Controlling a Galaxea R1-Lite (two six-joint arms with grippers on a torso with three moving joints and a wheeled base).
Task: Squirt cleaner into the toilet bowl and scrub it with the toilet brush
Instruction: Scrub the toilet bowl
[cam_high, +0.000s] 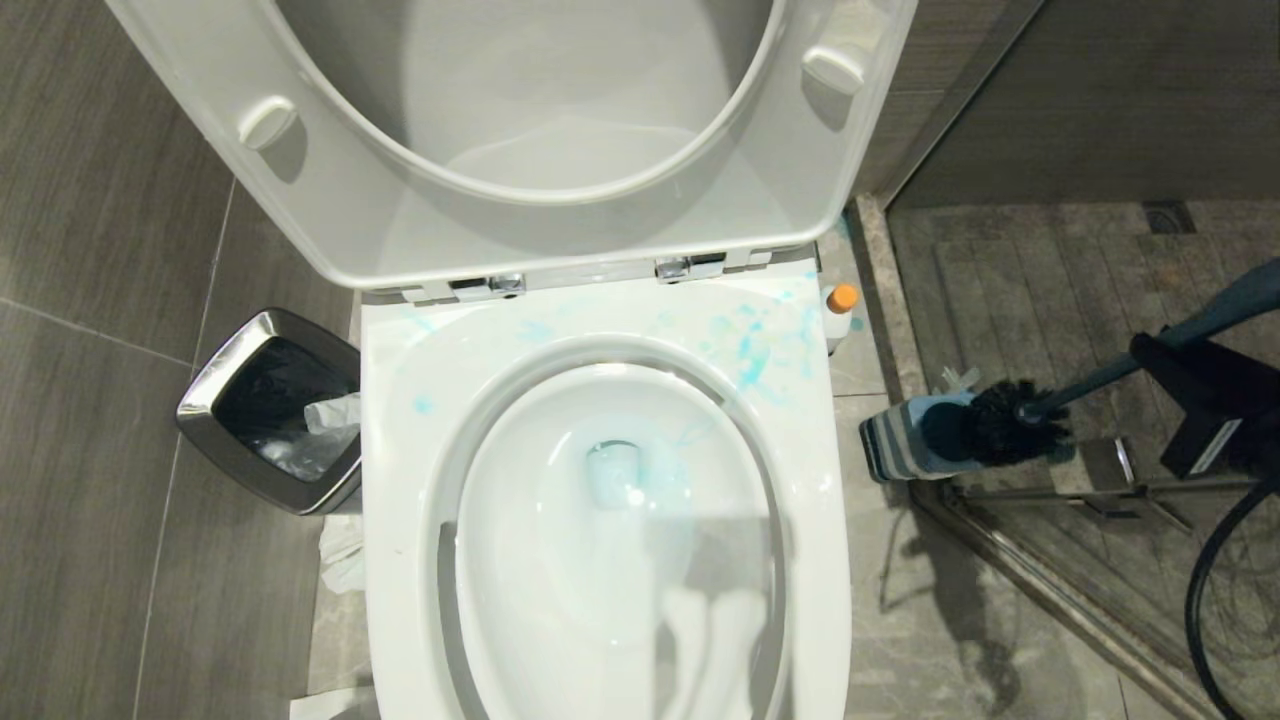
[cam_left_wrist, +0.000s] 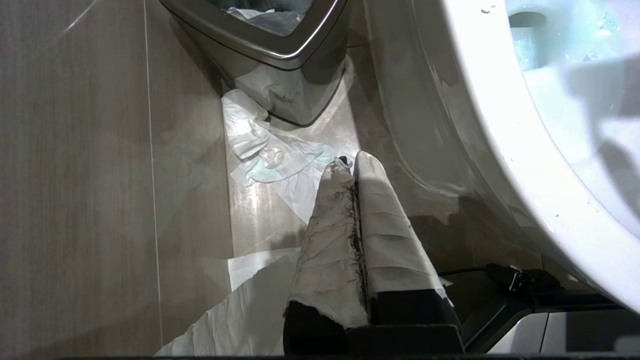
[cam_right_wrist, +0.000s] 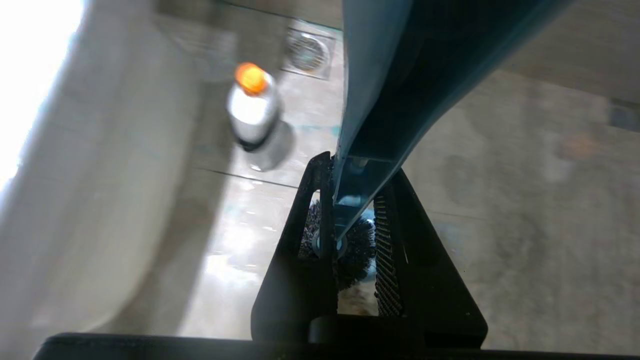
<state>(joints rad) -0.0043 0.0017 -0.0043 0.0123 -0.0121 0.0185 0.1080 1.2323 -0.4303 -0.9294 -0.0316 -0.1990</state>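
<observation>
Right claw (cam_right_wrist: 352, 200) clamps the toilet brush (cam_right_wrist: 395, 85) handle.

No legible text, label, brand, number or sign on anything

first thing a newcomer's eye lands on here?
The open toilet bowl fills the head view, with blue-teal cleaner splashes on its rim near the right hinge and tinted water in the bowl. To the right, the right end effector grips the toilet brush by its slate-blue handle, with the black bristle head at the ribbed holder. The orange-capped cleaner bottle stands on the floor beside the toilet.
</observation>
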